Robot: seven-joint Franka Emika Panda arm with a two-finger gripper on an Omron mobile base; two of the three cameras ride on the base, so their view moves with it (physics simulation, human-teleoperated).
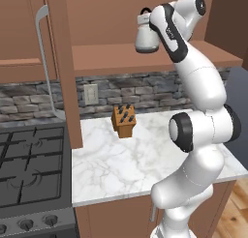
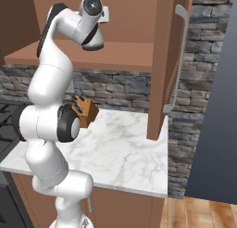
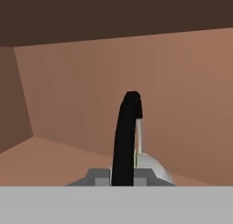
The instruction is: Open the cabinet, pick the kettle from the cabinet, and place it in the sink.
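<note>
Your kettle [image 1: 144, 36] sits upright on the shelf floor inside the open cabinet [image 1: 155, 55], around the middle of that floor and set back from its front edge. Its long axis runs vertical, base flat on the wood, black arched handle [image 1: 145, 11] on top. You can't tell which way the spout points; the arm covers the kettle's right side in the left base view.

Your gripper [image 3: 123, 175] is right at the kettle, inside the cabinet. In the hand view the black handle [image 3: 126, 136] rises straight up from between the grey finger blocks, with a bit of the silver body [image 3: 152, 166] just right of it. Whether the fingers are apart or clamped on the handle you cannot tell, the tips are cut off at the bottom.

Cabinet doors are swung open: the left door's [image 1: 68, 67] edge faces you in the left base view, its silver bar handle [image 1: 46, 63] beside it; the right door [image 2: 162, 60] with its bar [image 2: 178, 55] stands edge-on in the right base view.

Below, a wooden knife block [image 1: 123, 120] stands on the marble counter [image 1: 126, 164] near the back edge by the stone backsplash. The black stove [image 1: 29, 169] meets the counter's left edge.
</note>
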